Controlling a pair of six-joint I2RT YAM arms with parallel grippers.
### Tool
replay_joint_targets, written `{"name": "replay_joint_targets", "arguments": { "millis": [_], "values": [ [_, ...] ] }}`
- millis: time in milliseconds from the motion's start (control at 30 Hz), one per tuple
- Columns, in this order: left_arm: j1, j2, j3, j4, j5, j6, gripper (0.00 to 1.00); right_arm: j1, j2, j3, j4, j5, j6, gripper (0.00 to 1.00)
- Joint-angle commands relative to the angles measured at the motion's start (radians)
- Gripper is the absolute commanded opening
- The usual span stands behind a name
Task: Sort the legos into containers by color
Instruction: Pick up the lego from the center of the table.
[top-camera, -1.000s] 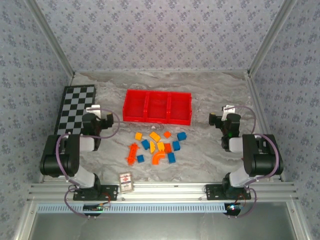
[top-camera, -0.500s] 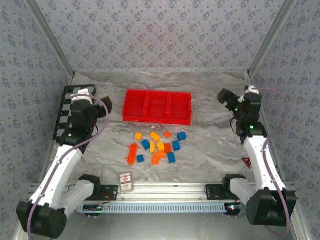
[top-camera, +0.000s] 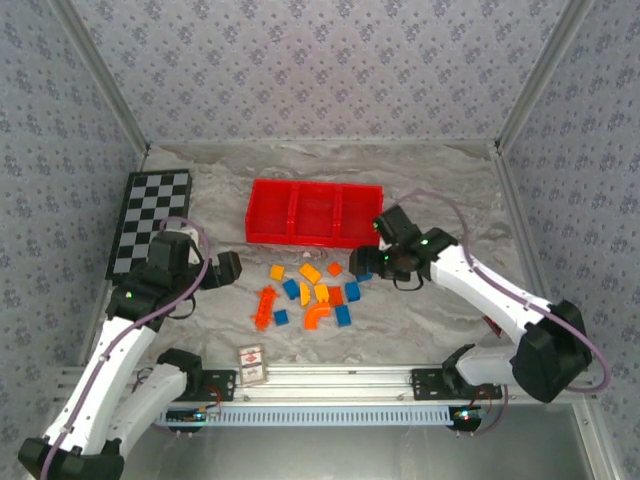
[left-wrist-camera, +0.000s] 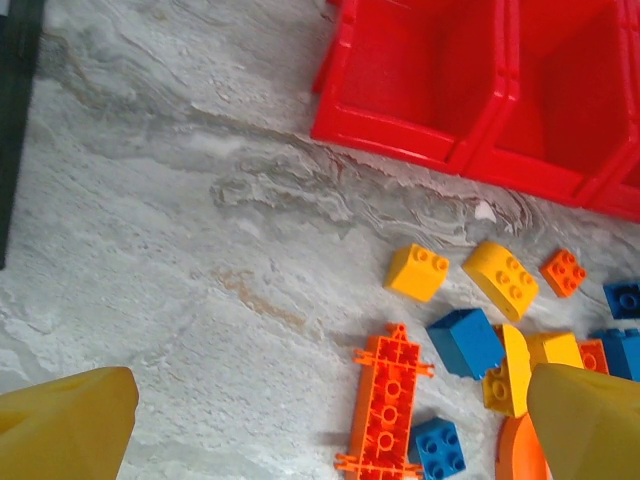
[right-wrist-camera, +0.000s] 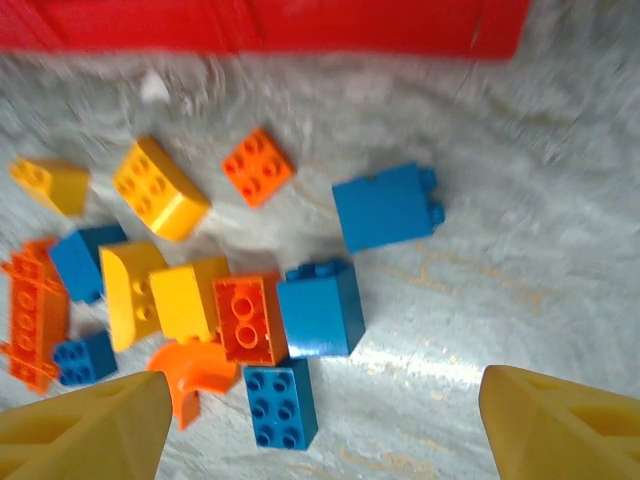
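Both arms lean in over the loose bricks, jaws apart, nothing held.

Nearest, a small white card (top-camera: 251, 363) lies by the front rail on the marbled table (top-camera: 430, 325). The left arm (top-camera: 118, 335) rises from its base and bends inward; the left gripper (top-camera: 228, 270) hangs wide open just left of the legos (top-camera: 312, 290), and its wrist view shows the long orange brick (left-wrist-camera: 385, 405) lying on the table below the spread fingertips. The right arm (top-camera: 490, 290) stretches low across from the right. The right gripper (top-camera: 363, 264) is over the pile's right edge, fingers wide, partly covering a blue brick (right-wrist-camera: 385, 205) from above. All bricks lie scattered on the table, just in front of the red tray (top-camera: 300, 238). A checkerboard (top-camera: 150, 215) lies far left, well apart.
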Motion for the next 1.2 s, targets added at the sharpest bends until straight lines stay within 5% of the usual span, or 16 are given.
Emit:
{"name": "replay_joint_targets", "arguments": {
  "millis": [0, 533, 1167],
  "values": [
    [-0.007, -0.017, -0.008, -0.016, 0.023, -0.017, 1.0, 0.064, 0.061, 0.007, -0.052, 0.065, 0.064, 0.8],
    [-0.062, -0.049, -0.025, -0.013, -0.043, -0.037, 1.0, 0.171, 0.331, 0.148, -0.073, 0.086, -0.003, 0.67],
    [-0.103, -0.075, -0.033, -0.01, -0.081, -0.043, 1.0, 0.188, 0.451, 0.198, -0.14, 0.182, -0.016, 0.53]
  ]
}}
